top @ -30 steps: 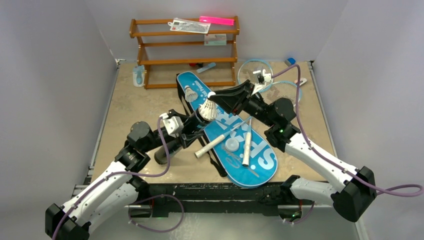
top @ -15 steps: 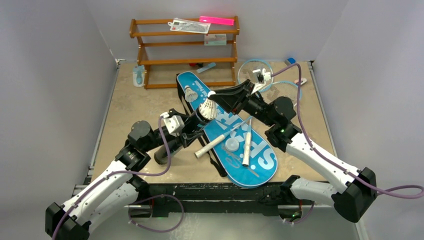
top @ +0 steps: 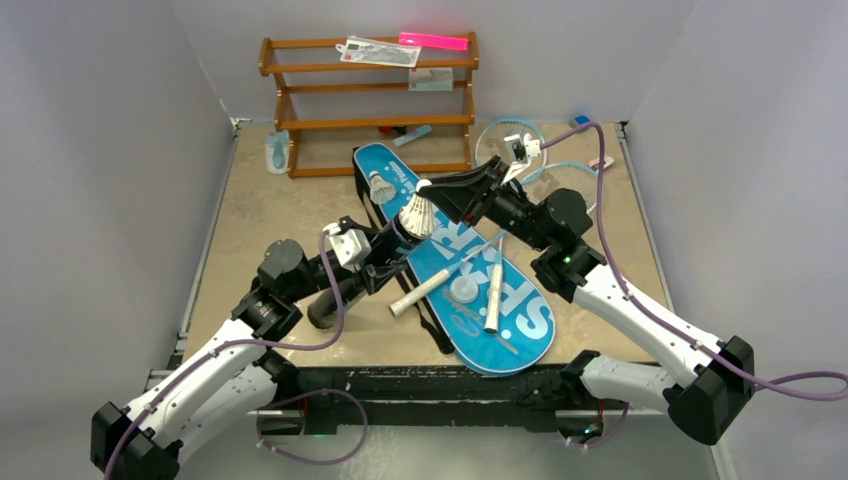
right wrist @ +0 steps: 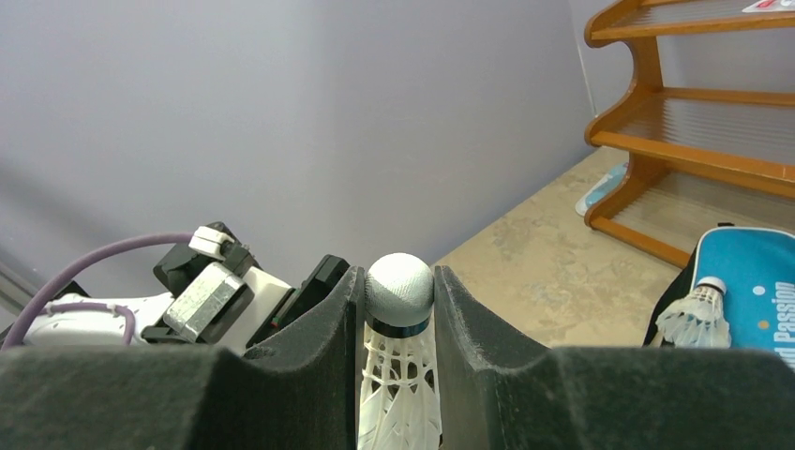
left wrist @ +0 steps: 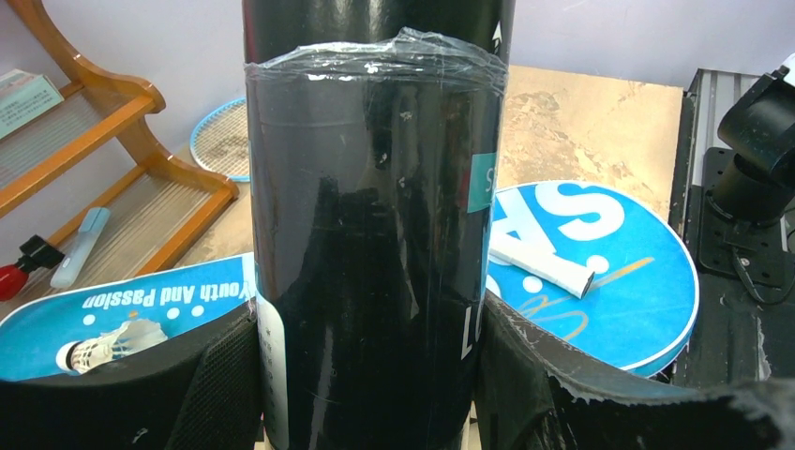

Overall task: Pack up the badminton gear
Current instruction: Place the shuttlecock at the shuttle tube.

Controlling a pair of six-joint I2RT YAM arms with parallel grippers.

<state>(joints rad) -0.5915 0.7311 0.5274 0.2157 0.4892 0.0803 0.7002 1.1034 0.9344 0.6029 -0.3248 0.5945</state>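
The right gripper (right wrist: 397,281) was closed partway on the round, pebbled cork head of a white feather shuttlecock (top: 416,215). Its matte black padded fingers (right wrist: 314,356) pressed that head from both sides, and the feather skirt flared below them toward the near left. Just beyond the skirt's edge lay the upper end of a long, glossy black cylindrical tube (left wrist: 375,187). Whether feathers and rim touched could not be told. The left gripper (left wrist: 367,375) clamped that tube with its jaws spread wide around the smooth, film-wrapped wall, and the tube slanted down to the near left toward the table (top: 270,210). Under both grippers lay the flat blue racket-shaped fabric bag lettered in white, running from far left to near right almost to the table's near edge. On it, nearer than the right gripper, lay the white wrapped handle of one light-blue-framed racket (top: 493,298) and that of a second one (top: 418,294). Their round strung heads reached past the bag to the far right. A second feather shuttlecock (top: 379,186) lay on the bag's far end, just left of the right gripper. Bare mottled sandy tabletop stretched left of the left gripper. The brown slatted wooden rack (top: 370,120) stood beyond both, against the far wall.
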